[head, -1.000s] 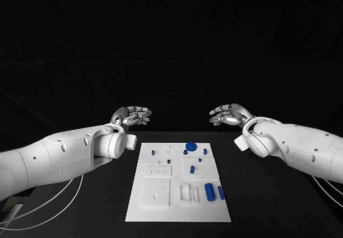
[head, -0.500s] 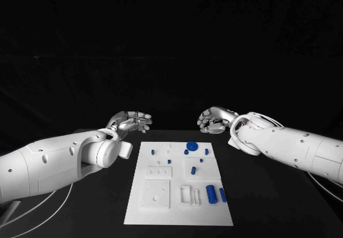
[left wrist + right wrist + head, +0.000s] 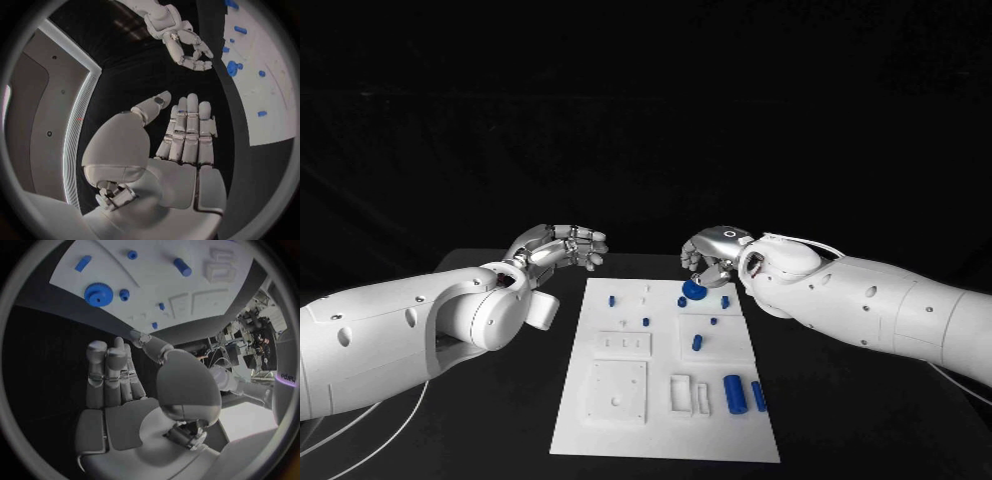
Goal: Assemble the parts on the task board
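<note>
Hovering over the far end of the task board (image 3: pixel 661 420), the right hand (image 3: pixel 710 255) hangs just above the round blue gear (image 3: pixel 691 291), fingers parted and nothing in them, which reads as a reach set up for that part; the left hand (image 3: pixel 560 247) waits off the board's far left corner, fingers loosely curled and apart, holding nothing, likely kept clear so the right has room; the other blue parts lie scattered over both halves of the board, a thick cylinder (image 3: pixel 734 389) and a slimmer peg (image 3: pixel 759 395) nearest the robot, small pegs between; the recessed white sockets on the board's left half look unfilled, so assembly seems barely begun
</note>
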Robot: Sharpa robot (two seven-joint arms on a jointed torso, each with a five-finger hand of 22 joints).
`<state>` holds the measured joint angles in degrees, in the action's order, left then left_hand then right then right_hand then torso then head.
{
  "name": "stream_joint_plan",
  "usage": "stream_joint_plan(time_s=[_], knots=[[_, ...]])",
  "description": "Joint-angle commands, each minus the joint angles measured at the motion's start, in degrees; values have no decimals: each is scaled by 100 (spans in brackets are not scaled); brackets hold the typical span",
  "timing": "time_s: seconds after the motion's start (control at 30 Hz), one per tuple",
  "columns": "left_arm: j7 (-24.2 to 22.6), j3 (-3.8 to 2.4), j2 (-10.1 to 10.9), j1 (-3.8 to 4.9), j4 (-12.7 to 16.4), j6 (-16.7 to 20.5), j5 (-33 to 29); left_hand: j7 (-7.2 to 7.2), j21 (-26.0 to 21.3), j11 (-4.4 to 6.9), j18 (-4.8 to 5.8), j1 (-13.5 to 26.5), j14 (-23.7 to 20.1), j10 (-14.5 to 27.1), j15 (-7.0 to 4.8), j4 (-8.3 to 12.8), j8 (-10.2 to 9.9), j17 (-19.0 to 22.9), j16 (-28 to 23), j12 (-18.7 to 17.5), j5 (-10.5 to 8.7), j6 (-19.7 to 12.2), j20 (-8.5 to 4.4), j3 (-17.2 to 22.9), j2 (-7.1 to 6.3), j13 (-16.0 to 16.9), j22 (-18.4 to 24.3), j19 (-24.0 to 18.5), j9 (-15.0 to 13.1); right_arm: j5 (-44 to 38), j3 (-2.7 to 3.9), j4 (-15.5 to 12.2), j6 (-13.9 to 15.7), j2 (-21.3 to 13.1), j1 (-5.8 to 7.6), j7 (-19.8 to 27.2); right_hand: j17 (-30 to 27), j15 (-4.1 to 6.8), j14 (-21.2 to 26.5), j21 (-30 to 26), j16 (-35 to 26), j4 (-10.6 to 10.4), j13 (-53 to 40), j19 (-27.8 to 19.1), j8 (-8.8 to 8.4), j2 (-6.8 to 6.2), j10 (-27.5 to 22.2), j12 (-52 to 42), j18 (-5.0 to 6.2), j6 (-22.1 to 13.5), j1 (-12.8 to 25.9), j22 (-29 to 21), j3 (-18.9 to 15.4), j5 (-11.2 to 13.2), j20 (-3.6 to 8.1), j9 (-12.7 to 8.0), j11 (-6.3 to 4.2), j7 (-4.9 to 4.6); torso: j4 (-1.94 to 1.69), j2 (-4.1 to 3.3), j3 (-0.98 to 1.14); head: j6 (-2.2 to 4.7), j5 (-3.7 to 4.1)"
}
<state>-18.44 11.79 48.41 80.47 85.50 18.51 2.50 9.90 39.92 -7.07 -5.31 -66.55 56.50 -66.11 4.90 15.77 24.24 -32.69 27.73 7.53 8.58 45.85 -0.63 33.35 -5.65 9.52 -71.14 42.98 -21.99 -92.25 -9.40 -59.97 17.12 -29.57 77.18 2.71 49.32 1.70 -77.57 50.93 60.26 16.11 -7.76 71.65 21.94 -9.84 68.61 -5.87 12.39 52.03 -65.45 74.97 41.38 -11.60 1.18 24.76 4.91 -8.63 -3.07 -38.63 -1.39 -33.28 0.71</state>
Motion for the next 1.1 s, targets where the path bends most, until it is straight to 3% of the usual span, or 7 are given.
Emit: stream_joint_plan(time_s=[0.03,0.27,0.43,0.87,0.9,0.93,1.1], knots=[[-19,-30,25,49,99,-133,93,10,-28,-26,13,77,-29,5,31,24,-36,11,-58,-41,-43,-3,8,3,-15,-9,13,-58,-10,-798,1,48,80,49,-33,-327,-41,-23,32,48,45,-1,-11,98,-32,-76,29,34,261,41,22,133,40,164,150,-5,15,3,-116,-153,-39,38,68],[-9,-59,27,52,154,-131,93,19,-46,-38,14,140,-41,7,50,1,-62,24,-119,-88,-74,-21,29,-12,-48,-26,41,-89,-17,-1179,0,38,79,118,-99,-516,-148,-43,43,112,130,-57,-21,78,-70,-214,24,108,261,60,58,123,110,527,125,-11,31,7,-148,-293,-56,108,90],[-2,-59,5,52,115,-134,93,23,-48,-42,13,170,-40,8,55,-13,-73,26,-141,-108,-91,-29,35,-19,-62,-33,52,-97,-21,-1272,0,38,36,128,-153,-560,-209,-61,52,135,177,-120,-25,71,-99,-336,-11,157,261,52,80,117,149,701,108,-18,52,11,-154,-351,-64,123,96],[13,-58,-4,51,64,-159,93,30,-51,-49,10,223,-38,7,63,-42,-92,29,-179,-144,-124,-41,43,-31,-82,-46,70,-111,-29,-1382,-1,69,-32,110,-216,-589,-290,-78,67,161,244,-197,-35,64,-136,-490,-43,192,261,38,118,114,157,799,92,-26,69,4,-138,-461,-77,139,98],[13,-58,-6,51,63,-159,93,31,-51,-50,10,226,-38,7,63,-43,-93,28,-182,-146,-127,-42,43,-32,-83,-47,71,-111,-29,-1382,-2,90,-29,118,-220,-587,-292,-78,68,162,246,-199,-36,64,-135,-492,-44,193,261,41,118,114,157,801,92,-26,69,5,-143,-469,-78,139,98],[13,-58,-7,51,66,-159,93,31,-51,-50,10,227,-37,7,63,-44,-93,28,-182,-147,-128,-42,44,-32,-84,-47,72,-112,-29,-1382,-2,103,-14,122,-226,-586,-296,-79,68,163,249,-201,-36,64,-134,-494,-44,193,261,45,117,113,158,805,92,-25,69,7,-212,-488,-81,156,169],[23,-58,-4,51,73,-162,93,34,-51,-52,8,239,-34,7,64,-53,-98,28,-191,-158,-136,-43,45,-33,-88,-51,77,-114,-32,-1383,-3,125,-4,136,-237,-582,-312,-80,71,167,265,-213,-39,63,-138,-486,-48,194,261,47,100,112,174,819,92,-24,70,11,-216,-533,-91,182,173]])
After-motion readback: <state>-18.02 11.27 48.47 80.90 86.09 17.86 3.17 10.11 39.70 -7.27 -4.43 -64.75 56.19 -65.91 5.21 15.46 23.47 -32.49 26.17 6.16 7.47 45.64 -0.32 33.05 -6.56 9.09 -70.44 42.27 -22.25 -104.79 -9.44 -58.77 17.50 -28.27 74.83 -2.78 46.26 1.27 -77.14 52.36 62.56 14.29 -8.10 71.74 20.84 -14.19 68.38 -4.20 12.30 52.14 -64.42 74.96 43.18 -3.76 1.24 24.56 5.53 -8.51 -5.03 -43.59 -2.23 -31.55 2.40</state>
